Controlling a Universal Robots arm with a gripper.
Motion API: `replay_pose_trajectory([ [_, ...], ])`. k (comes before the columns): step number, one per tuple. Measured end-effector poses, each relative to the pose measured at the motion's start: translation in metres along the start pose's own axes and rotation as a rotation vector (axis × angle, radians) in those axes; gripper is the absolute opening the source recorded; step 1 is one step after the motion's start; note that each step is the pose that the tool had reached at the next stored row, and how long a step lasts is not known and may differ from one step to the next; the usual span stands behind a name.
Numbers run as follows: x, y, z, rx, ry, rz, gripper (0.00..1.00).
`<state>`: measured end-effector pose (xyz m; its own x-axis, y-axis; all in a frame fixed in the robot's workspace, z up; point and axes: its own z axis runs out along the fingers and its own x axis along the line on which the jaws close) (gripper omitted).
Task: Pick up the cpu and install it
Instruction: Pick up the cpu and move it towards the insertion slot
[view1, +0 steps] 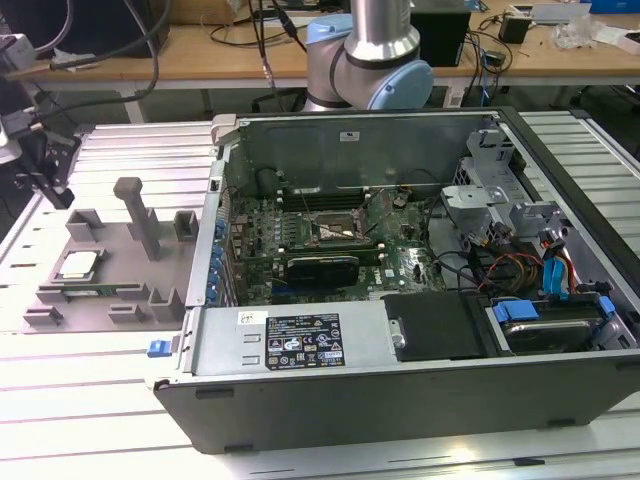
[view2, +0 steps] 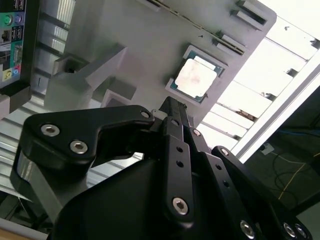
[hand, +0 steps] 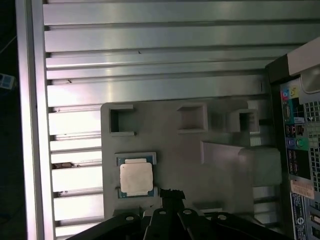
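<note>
Black linkage of the gripper looms closest in both wrist views, its two fingers run together to a single tip, clenched, with nothing caught between them. Just past that tip lies the cpu, silver top plate catching the light, flat in a square recess of the grey holder plate. In the first wrist view the gripper sits near one corner of the cpu, and a sliver of plate shows between them, so no contact. Out to the exterior view: the cpu rests on the holder plate, which lies on the slatted metal table at the exterior view's left of the open computer case. Inside the case, the motherboard lies exposed, with its socket near the middle. Behind the case stands the arm.
</note>
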<state>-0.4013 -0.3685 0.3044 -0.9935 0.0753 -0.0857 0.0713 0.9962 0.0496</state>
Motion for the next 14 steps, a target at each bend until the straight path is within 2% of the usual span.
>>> replay_pose_trajectory([
  [8, 0.0049, -0.0013, 0.0206, 0.0002, 0.0027, 0.000, 0.11],
  [14, 0.0120, -0.0025, 0.0349, 0.0005, 0.0056, 0.000, 0.11],
])
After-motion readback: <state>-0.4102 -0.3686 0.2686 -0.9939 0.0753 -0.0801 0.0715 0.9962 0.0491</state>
